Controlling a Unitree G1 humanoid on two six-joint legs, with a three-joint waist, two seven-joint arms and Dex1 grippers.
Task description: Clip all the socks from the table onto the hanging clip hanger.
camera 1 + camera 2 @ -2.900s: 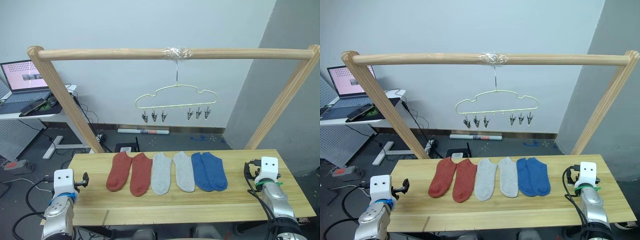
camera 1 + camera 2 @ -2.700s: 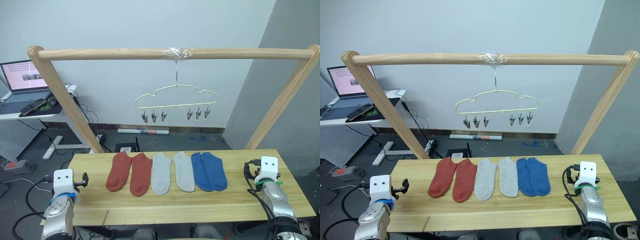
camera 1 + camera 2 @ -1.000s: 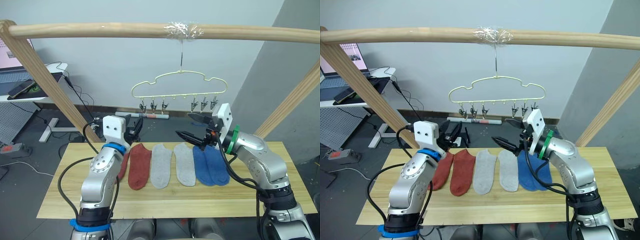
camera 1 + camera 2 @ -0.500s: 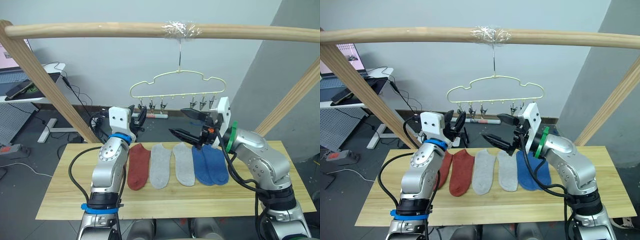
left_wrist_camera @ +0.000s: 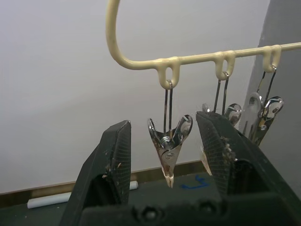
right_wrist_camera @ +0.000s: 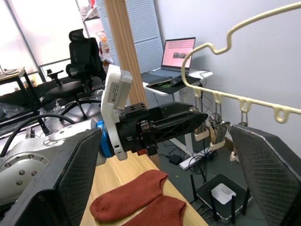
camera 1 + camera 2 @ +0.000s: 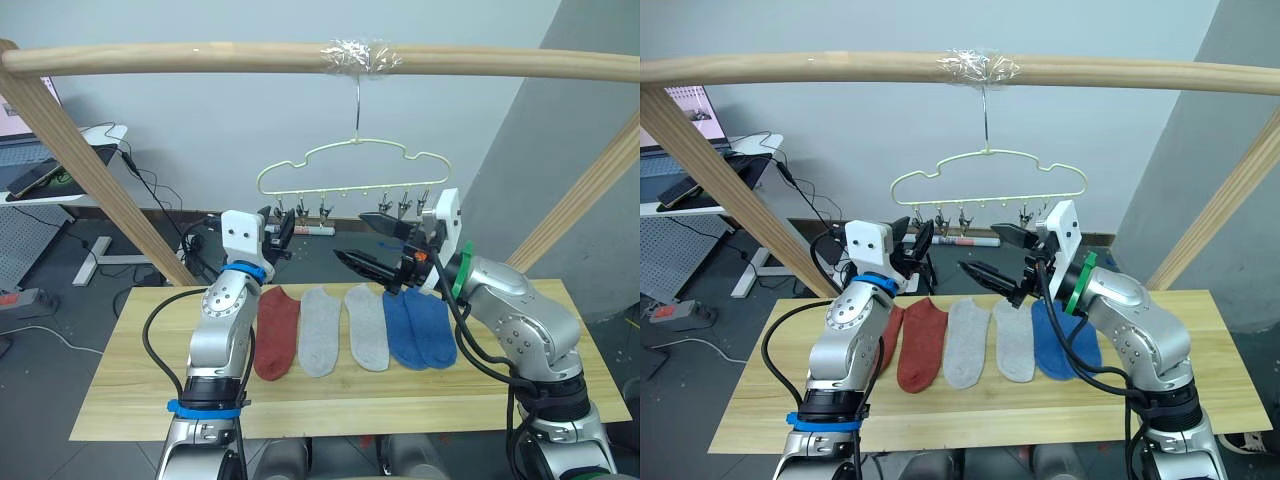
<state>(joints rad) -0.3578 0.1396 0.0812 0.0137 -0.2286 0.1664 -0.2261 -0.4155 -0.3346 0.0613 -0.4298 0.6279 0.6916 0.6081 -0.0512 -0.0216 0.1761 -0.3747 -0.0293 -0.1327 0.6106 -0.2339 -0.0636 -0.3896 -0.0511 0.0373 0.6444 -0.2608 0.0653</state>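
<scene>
Six socks lie in a row on the table [image 7: 120, 375]: a rust-red sock [image 7: 277, 320] with its pair partly hidden behind my left arm, two grey socks [image 7: 320, 317], and two blue socks [image 7: 420, 328]. The clip hanger [image 7: 355, 160] hangs from the pole above them. My left gripper [image 7: 280, 226] is raised to the hanger's left end and is open. The leftmost clip [image 5: 168, 141] hangs between its fingers [image 5: 115, 150], with a gap on each side. My right gripper [image 7: 352, 238] hovers open and empty under the hanger's middle, above the grey socks.
A thick wooden pole frame [image 7: 200, 58] spans the table, with slanted legs at both ends. Behind on the left stand a desk with a laptop [image 6: 178, 52] and an office chair [image 6: 80, 52]. The front strip of the table is bare.
Both arms have risen from the table's ends up to the hanger. In the last half second my left gripper edged up around the leftmost clip and my right gripper shifted slightly left.
</scene>
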